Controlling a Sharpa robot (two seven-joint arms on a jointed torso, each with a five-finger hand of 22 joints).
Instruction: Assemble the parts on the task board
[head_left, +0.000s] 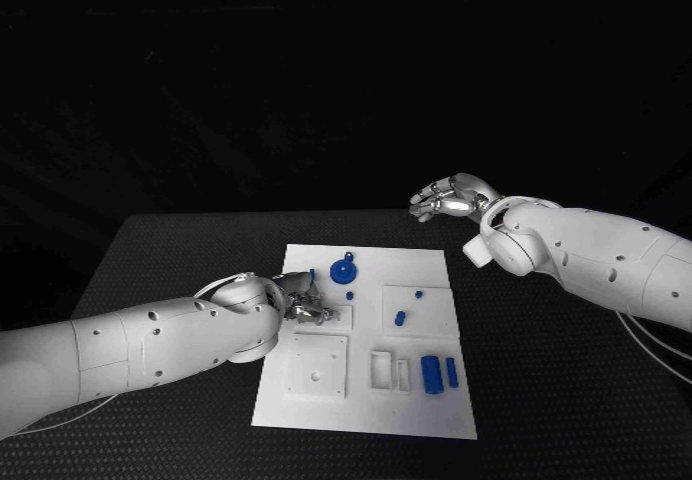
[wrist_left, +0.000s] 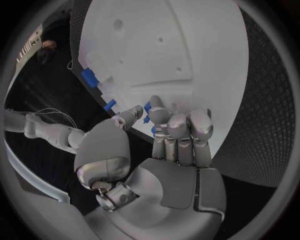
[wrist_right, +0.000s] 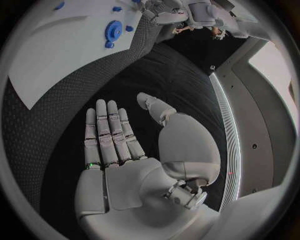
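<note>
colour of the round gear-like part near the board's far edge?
Blue. The round part shows best in the head view, on the white task board.

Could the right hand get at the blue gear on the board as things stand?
Probably yes. The right hand hangs open over the table beyond the board, holding nothing, and the gear lies bare near the far edge. The left hand works close beside it and might crowd the approach.

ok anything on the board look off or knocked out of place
Nothing stands out. The task board lies flat on the table, and the blue parts sit on it. Left hand works over the board; right hand hangs open off it.
</note>
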